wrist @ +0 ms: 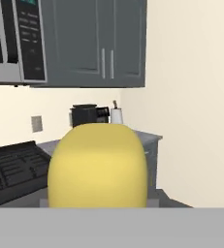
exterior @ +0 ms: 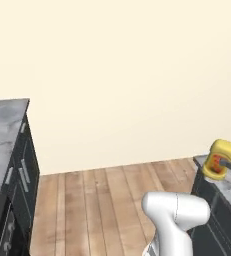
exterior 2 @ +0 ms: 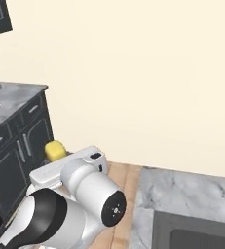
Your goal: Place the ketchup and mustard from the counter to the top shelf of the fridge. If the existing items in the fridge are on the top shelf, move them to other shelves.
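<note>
The mustard (exterior: 219,159), a squat yellow bottle with an orange label, hangs in the air at the right edge of the left base view, above the end of a marbled counter (exterior: 226,189). My gripper (exterior: 219,165) is shut on it, one grey finger crossing its label. In the right base view the mustard (exterior 2: 55,150) peeks out behind my arm. The hand view shows the mustard (wrist: 98,167) close up between the fingers. The ketchup, the fridge and its top shelf are out of view.
Another marbled counter (exterior: 2,132) over dark cabinets stands at the left. A wooden floor (exterior: 102,200) runs to a cream wall. Past the bottle are a microwave (wrist: 11,38), wall cabinets (wrist: 94,43), a black cooktop (wrist: 11,169) and a coffee maker (wrist: 87,115).
</note>
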